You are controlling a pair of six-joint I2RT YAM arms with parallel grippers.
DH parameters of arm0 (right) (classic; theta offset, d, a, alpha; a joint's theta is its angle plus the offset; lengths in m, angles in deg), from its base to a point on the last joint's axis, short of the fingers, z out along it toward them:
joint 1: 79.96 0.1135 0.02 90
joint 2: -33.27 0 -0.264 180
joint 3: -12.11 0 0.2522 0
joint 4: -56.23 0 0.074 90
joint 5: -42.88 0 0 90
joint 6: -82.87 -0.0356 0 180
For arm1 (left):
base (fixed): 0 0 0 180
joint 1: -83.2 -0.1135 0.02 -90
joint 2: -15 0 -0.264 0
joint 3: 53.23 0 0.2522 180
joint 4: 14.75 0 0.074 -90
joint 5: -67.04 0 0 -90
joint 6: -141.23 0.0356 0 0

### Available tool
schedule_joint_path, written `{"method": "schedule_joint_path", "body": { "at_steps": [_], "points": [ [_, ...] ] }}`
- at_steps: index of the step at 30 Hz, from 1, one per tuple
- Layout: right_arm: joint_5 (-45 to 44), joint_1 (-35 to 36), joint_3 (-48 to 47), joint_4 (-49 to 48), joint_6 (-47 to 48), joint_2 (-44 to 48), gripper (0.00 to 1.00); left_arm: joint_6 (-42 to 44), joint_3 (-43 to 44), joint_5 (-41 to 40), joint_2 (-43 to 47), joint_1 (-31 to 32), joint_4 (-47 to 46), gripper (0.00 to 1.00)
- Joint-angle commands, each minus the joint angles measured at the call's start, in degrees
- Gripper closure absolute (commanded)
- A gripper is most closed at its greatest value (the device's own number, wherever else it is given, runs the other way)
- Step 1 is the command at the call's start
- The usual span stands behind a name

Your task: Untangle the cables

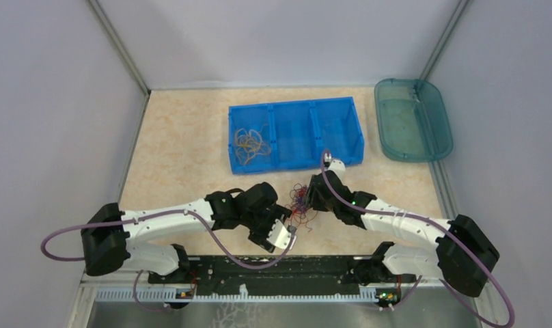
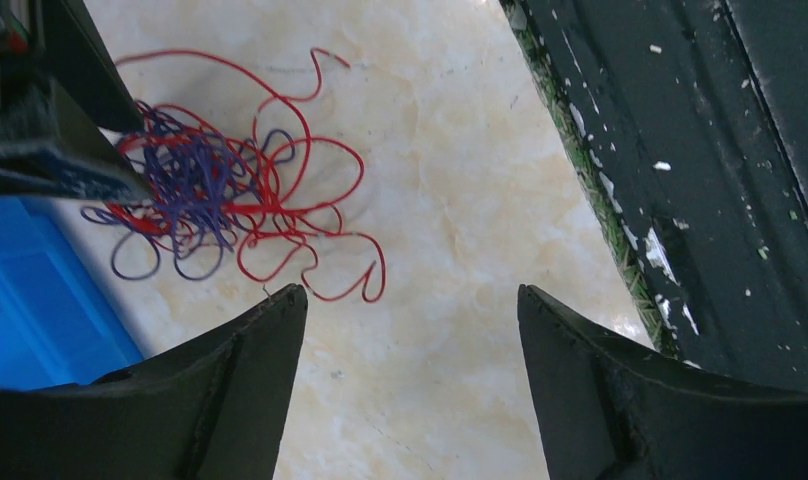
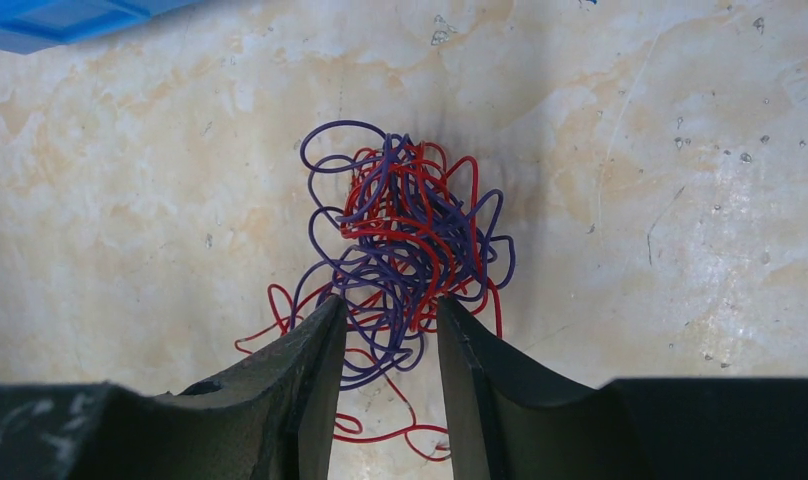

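Note:
A small tangle of red and dark purple cables (image 1: 302,201) lies on the table between the two grippers. My right gripper (image 1: 310,199) is open part-way. In the right wrist view its fingers straddle the near edge of the tangle (image 3: 405,230), the gripper (image 3: 390,300) having purple and red loops in the gap without pinching them. My left gripper (image 1: 283,234) is wide open and empty, a little short of the tangle (image 2: 220,195). In the left wrist view the left gripper (image 2: 412,292) hangs over bare table. A bunch of orange-yellow cables (image 1: 249,142) lies in the blue bin's left compartment.
The blue three-compartment bin (image 1: 295,102) stands behind the tangle; its middle and right compartments look bare. A teal tray (image 1: 413,119) sits at the back right. The dark base rail (image 1: 280,270) runs along the near edge, close to the left gripper (image 2: 720,180).

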Motion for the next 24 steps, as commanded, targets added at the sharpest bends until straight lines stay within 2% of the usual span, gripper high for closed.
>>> {"method": "schedule_joint_path", "body": {
  "at_steps": [1, 6, 10, 17, 20, 24],
  "points": [
    [-1.38, 0.87, -1.14, -1.52, -0.32, 2.14, 0.60, 1.41, -0.36, -3.12, -1.68, 2.41, -5.62, 0.19],
    [-2.34, 0.78, -1.53, -0.95, 0.60, 5.06, 0.59, 1.95, -0.90, -3.64, -4.63, 3.15, -7.07, 0.25],
    [-4.28, 0.70, -2.47, 0.73, 2.41, 7.91, 0.57, 2.30, -1.02, -4.85, -7.12, 3.46, -7.87, 0.38],
    [-5.68, 0.38, -4.08, 2.37, 4.64, 9.84, 0.55, 2.34, -1.12, -9.97, -10.52, 3.56, -11.40, 0.53],
    [-5.31, 0.17, -4.14, 2.19, 5.51, 10.32, 0.54, 1.83, -0.66, -11.60, -11.28, 3.52, -12.34, 0.65],
    [-4.42, -1.00, -4.09, 2.23, 7.14, 11.63, 0.53, 0.25, 3.03, -14.87, -10.27, 3.56, -8.84, 0.87]
  ]
}}
